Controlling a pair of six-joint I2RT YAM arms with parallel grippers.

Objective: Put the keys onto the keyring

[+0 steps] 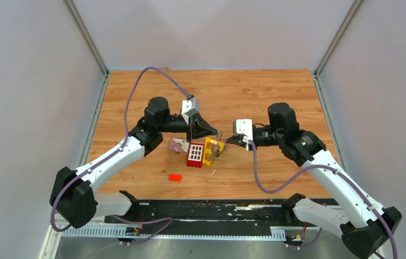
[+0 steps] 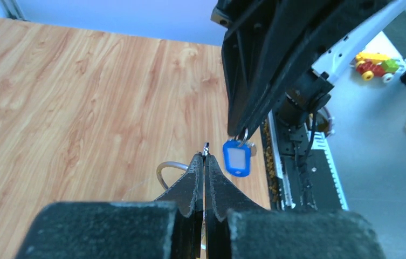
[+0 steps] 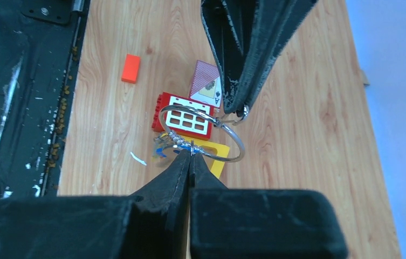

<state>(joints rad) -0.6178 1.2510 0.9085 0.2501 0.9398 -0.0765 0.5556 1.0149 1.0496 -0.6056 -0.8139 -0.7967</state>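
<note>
Left arm, right arm: white links, black joints. Purple cable arcs at 11 o'clock. Left gripper black, tapered.

Overhead, wrist close-ups (keyring shared)

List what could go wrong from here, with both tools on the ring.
1. The left tool and right tool pinch the thin ring only at their tips, so a tug could pull it free.
2. The blue tag dangles at the right tool's tip and may swing or snag.
3. If dropped, the ring would land among the red block and card, which would likely make regrasping harder.
</note>
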